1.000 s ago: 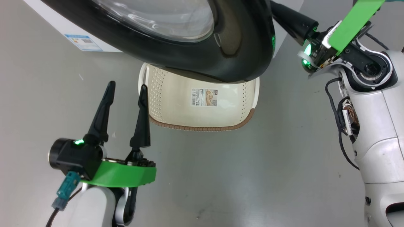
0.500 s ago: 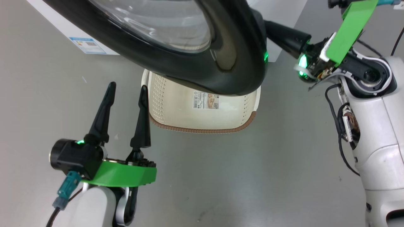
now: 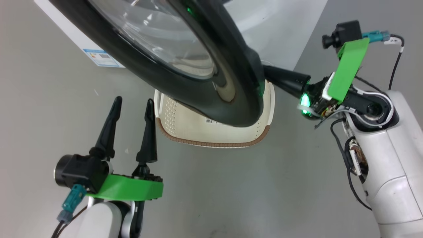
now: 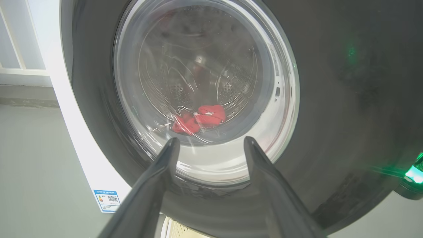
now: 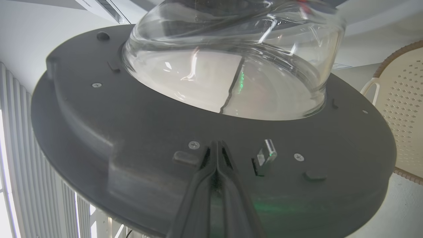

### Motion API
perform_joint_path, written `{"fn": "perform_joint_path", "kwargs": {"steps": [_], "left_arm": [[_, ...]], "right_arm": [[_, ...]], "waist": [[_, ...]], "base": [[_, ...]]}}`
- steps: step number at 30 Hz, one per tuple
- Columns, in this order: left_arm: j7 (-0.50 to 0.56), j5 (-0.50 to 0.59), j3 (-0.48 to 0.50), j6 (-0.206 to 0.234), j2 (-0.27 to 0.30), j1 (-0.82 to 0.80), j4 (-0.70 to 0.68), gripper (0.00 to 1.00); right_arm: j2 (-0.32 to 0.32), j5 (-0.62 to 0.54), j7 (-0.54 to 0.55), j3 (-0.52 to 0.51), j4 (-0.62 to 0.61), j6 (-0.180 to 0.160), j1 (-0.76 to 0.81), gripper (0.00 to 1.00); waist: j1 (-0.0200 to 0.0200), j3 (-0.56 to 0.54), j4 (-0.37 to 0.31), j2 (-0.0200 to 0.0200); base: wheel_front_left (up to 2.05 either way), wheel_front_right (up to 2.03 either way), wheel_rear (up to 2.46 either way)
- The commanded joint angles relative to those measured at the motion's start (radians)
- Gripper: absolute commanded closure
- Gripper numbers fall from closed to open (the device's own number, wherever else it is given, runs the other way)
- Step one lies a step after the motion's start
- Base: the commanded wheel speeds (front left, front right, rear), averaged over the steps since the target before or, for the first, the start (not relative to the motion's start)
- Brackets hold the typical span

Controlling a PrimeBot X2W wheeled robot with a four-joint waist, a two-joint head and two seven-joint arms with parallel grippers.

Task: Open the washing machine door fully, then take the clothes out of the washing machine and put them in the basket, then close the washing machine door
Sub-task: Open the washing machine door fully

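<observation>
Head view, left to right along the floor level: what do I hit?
left tool, open → basket → right tool, shut → right forearm. I left the washing machine door out: it hangs across the basket and reaches over towards both tools.

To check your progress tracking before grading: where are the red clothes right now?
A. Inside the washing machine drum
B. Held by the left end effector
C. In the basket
A: in the left wrist view the clothes lie low in the steel drum, seen through the glass of the washing machine door.
</observation>
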Motion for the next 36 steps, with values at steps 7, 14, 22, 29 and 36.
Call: {"fn": "perform_joint_path", "kwargs": {"steps": [7,14,22,29,36], "left_arm": [[-0.008,-0.008,0.024,0.007,0.018,0.016,-0.013,0.0],[-0.008,-0.013,0.024,0.008,0.018,0.031,-0.011,0.0],[-0.008,-0.021,0.023,0.014,0.018,0.047,-0.015,0.0],[-0.008,-0.029,0.02,0.019,0.018,0.059,-0.011,0.0],[-0.008,-0.039,0.016,0.022,0.018,0.072,-0.009,0.0]], "right_arm": [[0.023,0.039,0.003,0.064,-0.038,0.005,0.047,1.0],[0.024,0.064,-0.013,0.114,-0.037,0.005,0.071,1.0],[0.015,0.099,-0.029,0.173,-0.042,0.005,0.084,1.0],[0.002,0.133,-0.046,0.222,-0.046,0.005,0.097,1.0],[-0.024,0.182,-0.073,0.288,-0.056,0.005,0.11,1.0]], "waist": [[0.0,-0.032,0.02,0.0],[0.0,-0.06,0.045,0.0],[0.0,-0.079,0.072,0.0],[0.0,-0.101,0.088,0.0],[0.0,-0.117,0.117,0.0]], "base": [[0.0,0.0,0.0],[0.0,0.0,0.0],[0.0,0.0,0.0],[0.0,0.0,0.0],[0.0,0.0,0.0]]}}
